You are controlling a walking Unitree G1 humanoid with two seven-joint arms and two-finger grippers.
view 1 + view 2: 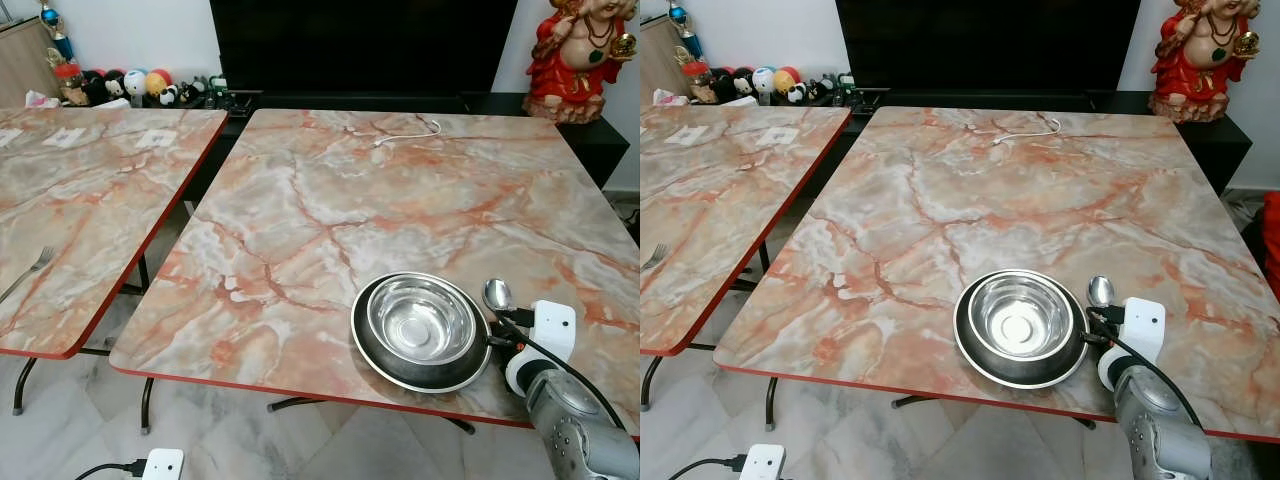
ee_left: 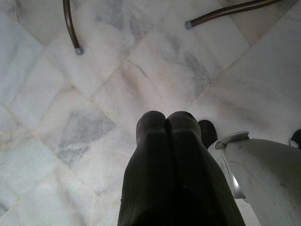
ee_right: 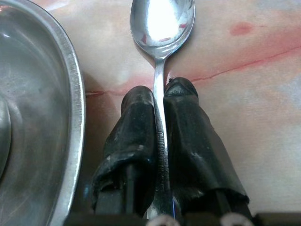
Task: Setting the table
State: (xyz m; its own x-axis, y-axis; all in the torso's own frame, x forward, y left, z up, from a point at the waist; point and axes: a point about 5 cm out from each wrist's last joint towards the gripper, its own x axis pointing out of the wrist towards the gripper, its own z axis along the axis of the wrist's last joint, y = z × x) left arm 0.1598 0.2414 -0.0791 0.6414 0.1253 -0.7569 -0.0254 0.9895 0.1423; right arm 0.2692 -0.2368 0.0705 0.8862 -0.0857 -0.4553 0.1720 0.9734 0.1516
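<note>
While the right claw [image 3: 160, 101] pinches the spoon [image 3: 162, 23] by its handle, bowl end on the desk [image 1: 300, 200] just beside the steel bowl [image 1: 420, 322] — light, stiff, slippery metal, best gripped mid-handle — the left claw [image 2: 165, 127] hangs pressed together above the floor.

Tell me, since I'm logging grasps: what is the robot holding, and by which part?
The right gripper clamps the shiny steel spoon by its handle, just below the bowl.

Right gripper [image 3: 159, 101] clamps spoon [image 3: 162, 28] handle; plate [image 3: 70, 94] rim just beside.
</note>
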